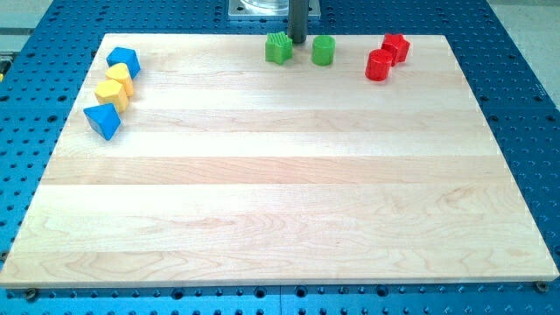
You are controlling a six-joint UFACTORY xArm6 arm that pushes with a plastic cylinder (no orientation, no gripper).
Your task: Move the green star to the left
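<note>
Against the board's top edge, green star [278, 48], my tip [297, 42] just right, gripperless tool, bare board left.

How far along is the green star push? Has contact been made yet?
Done: my tip sits between the green star and the green cylinder, just off the star's right side. In hand: it looks at or near contact; I cannot tell if it touches. Left: the whole leftward push; the star is still near the board's top edge centre.

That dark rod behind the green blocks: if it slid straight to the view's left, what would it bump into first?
Probably the green star-shaped block: my tip sits just right of it, though depth is unclear.
</note>
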